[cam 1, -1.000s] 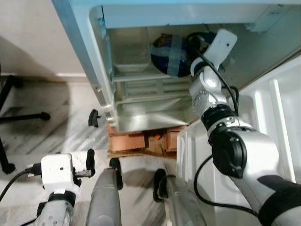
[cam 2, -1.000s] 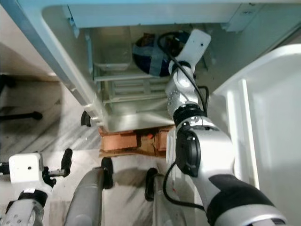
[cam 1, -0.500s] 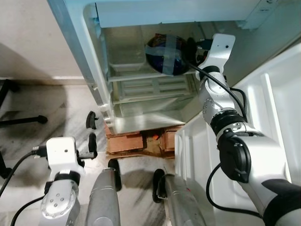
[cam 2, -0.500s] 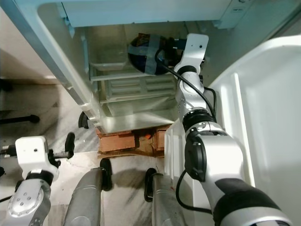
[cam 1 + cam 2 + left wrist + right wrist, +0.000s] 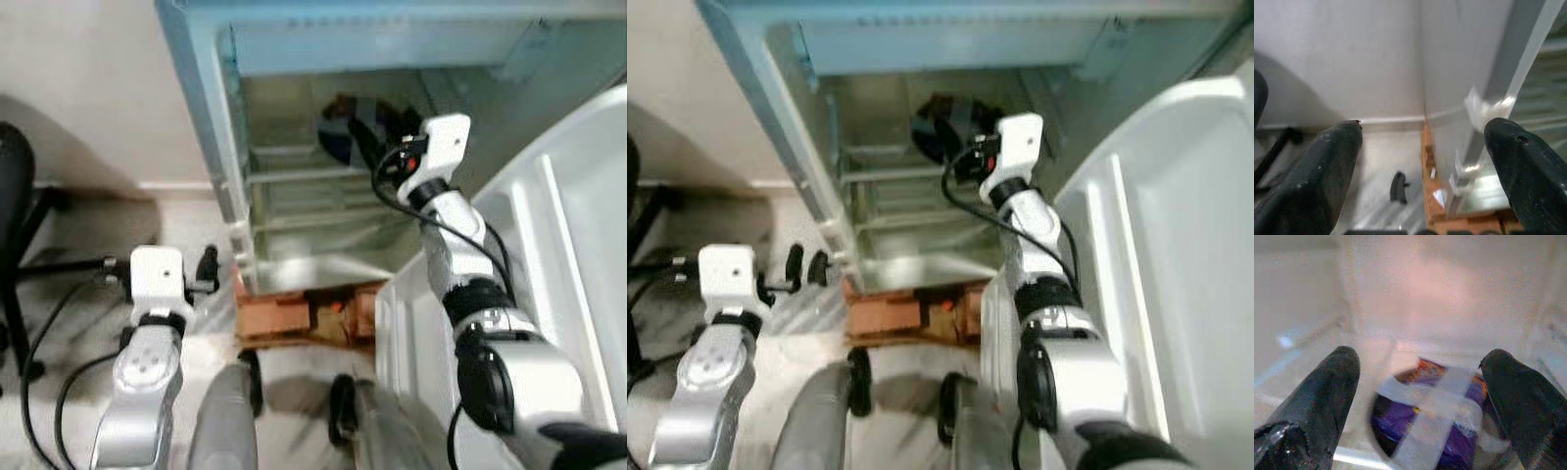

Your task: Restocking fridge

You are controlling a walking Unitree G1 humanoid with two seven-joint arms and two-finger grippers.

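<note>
A dark purple package (image 5: 338,137) crossed with pale tape lies on a shelf inside the open fridge (image 5: 235,196). My right gripper (image 5: 370,147) reaches into the fridge, just in front of the package and apart from it. In the right wrist view its fingers (image 5: 1317,406) stand open, and the package (image 5: 1430,416) lies beyond them on the shelf. My left gripper (image 5: 806,266) is held up low beside the fridge's left front edge. In the left wrist view it (image 5: 1422,125) is open with nothing between the fingers.
The open fridge door (image 5: 558,255) with its white inner shelves stands at the right, close to my right arm. An orange brick base (image 5: 304,313) lies under the fridge. A black chair (image 5: 15,196) stands far left. A small black part (image 5: 1397,187) lies on the floor.
The whole view has shifted, so the camera moved. My right gripper has drawn back from the package, which stays on the shelf. My left arm has risen towards the fridge's left edge.
</note>
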